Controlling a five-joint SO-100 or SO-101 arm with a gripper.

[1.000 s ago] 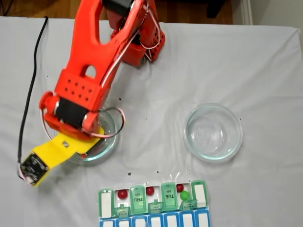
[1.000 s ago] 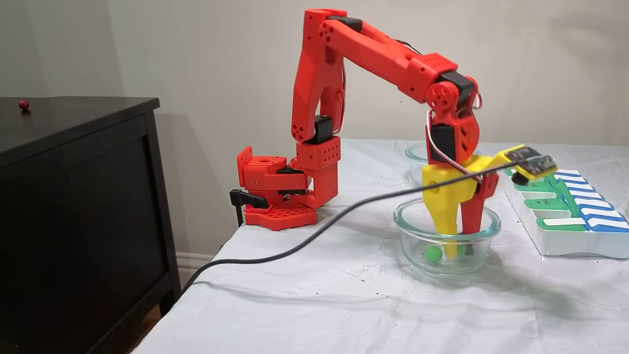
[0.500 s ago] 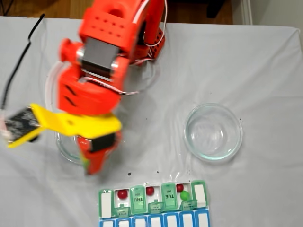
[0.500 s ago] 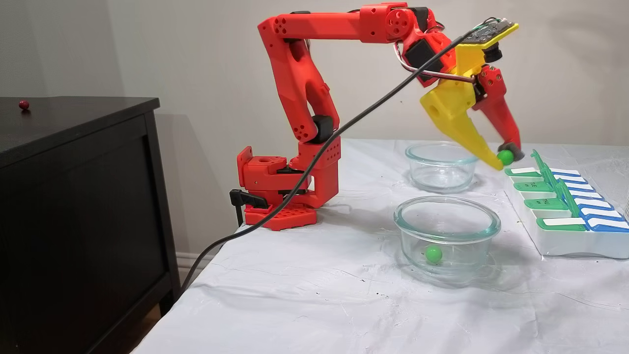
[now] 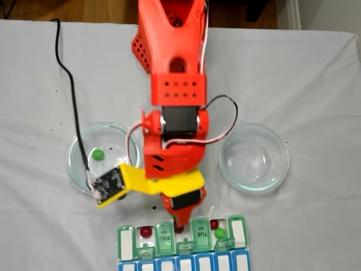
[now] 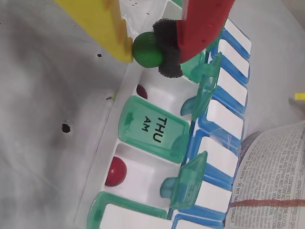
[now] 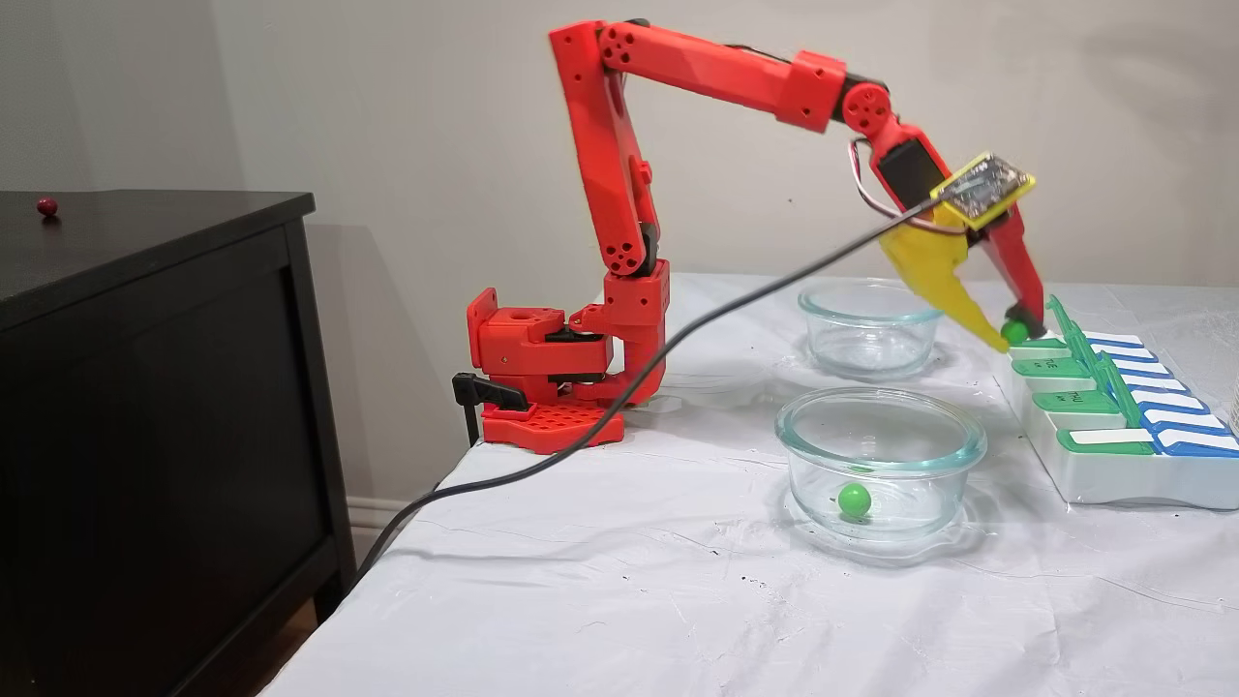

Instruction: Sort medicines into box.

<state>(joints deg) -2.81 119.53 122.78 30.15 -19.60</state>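
Observation:
My gripper [image 6: 148, 47] is shut on a green medicine ball [image 6: 147, 51], pinched between the yellow finger and the red finger's black foam pad. It hovers just over the box [image 6: 125, 90], above an open compartment beside the THU AM lid [image 6: 152, 128]. Two red medicines [image 6: 116, 171] lie in open compartments there. From above, the gripper [image 5: 179, 227] is at the box's [image 5: 127, 241] green row, which holds red balls [image 5: 146, 231] and one green ball [image 5: 220, 233]. From the side, the gripper [image 7: 1013, 334] hovers just above the box's [image 7: 1094, 479] far end. Another green ball [image 5: 98, 154] lies in the left dish.
Two round glass dishes stand on the white cloth: the left one [image 5: 76, 169] and an empty right one [image 5: 280, 169]. The wrist camera's black cable [image 5: 66, 84] trails across the left dish. A dark cabinet [image 7: 155, 387] with a red ball [image 7: 46, 205] stands off the table. Printed paper [image 6: 271, 176] lies beside the box.
The arm lifted out of the left dish with a green ball, swung over to the box, and has come down low over the green row.

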